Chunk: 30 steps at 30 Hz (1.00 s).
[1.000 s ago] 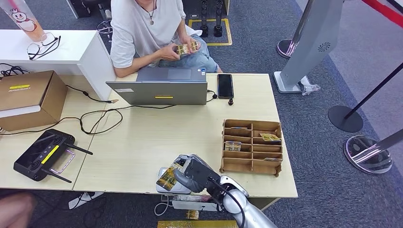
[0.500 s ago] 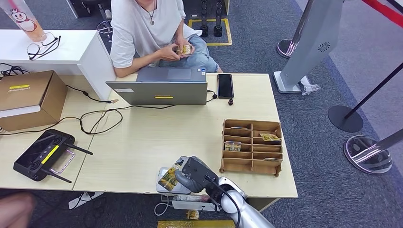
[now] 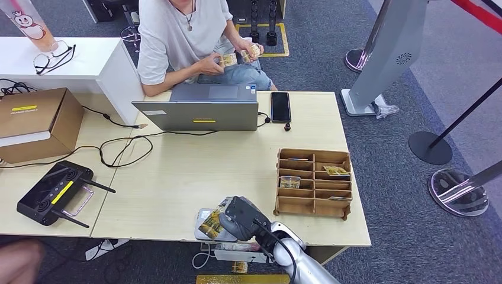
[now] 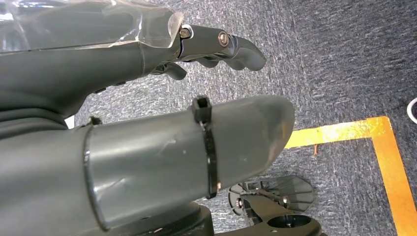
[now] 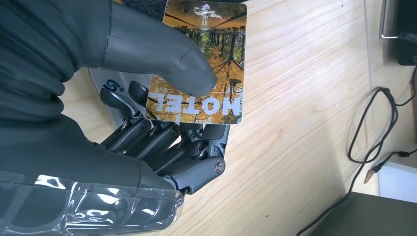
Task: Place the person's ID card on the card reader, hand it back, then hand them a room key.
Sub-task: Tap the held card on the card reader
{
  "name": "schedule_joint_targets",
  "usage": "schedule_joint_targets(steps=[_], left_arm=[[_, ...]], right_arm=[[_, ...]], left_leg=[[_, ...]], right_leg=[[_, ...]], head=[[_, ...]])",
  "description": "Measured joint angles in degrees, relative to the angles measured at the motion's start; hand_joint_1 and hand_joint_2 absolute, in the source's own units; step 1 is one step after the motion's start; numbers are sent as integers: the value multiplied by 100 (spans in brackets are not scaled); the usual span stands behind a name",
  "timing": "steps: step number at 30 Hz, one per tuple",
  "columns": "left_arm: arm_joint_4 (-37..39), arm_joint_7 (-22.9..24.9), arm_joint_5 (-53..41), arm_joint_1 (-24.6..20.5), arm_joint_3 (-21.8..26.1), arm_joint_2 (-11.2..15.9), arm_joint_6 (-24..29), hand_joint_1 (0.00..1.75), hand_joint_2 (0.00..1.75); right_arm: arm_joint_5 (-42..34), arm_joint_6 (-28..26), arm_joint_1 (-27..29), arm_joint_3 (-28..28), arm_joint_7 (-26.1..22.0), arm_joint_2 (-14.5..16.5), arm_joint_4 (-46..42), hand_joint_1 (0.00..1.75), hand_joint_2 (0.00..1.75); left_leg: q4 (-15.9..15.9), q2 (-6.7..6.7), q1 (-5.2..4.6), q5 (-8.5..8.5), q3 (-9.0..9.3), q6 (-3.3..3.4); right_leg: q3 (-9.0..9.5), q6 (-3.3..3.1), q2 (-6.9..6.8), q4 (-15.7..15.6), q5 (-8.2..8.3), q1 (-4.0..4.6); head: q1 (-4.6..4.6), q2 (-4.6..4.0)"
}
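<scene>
Orange-printed ID card (image 5: pixel 201 64) pinched between thumb and fingers of right hand (image 3: pixel 241 218), over the white card reader (image 3: pixel 204 228) at near table edge | left hand (image 4: pixel 147 98) hanging above carpet, fingers loosely apart, holding nothing | risk: thin pinch could let card slip off reader | far: person (image 3: pixel 183 35) shuffling cards

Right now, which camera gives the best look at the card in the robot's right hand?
The right wrist view: the card is seen close up, its forest picture and the word HOTEL readable, pinned by the right hand with its thumb on top. The head view shows it small, beside the hand over the card reader. The left wrist view looks at carpet.
</scene>
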Motion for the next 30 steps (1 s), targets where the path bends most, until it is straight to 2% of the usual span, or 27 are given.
schedule_joint_targets(steps=[10, 16, 30], left_arm=[[0, 94, -17, -42, 0, -32, 0, 0, 0], [0, 706, -145, -220, -10, 15, -142, 0, 0], [0, 953, -181, -404, -15, 25, -116, 0, 0]], right_arm=[[145, -388, -70, 0, 193, 84, 214, 175, 175], [305, -400, -191, 19, 238, 198, 392, 175, 175], [621, -768, -383, 97, 261, 228, 783, 175, 175]], left_leg=[[0, 0, 0, 0, 0, 0], [0, 0, 1, 1, 1, 0], [0, 0, -1, 2, 0, 0]], right_leg=[[0, 0, 0, 0, 0, 0], [0, -1, -1, 0, 1, 0], [1, -1, 0, 0, 1, -1]], head=[[1, 0], [-1, 0], [0, 0]])
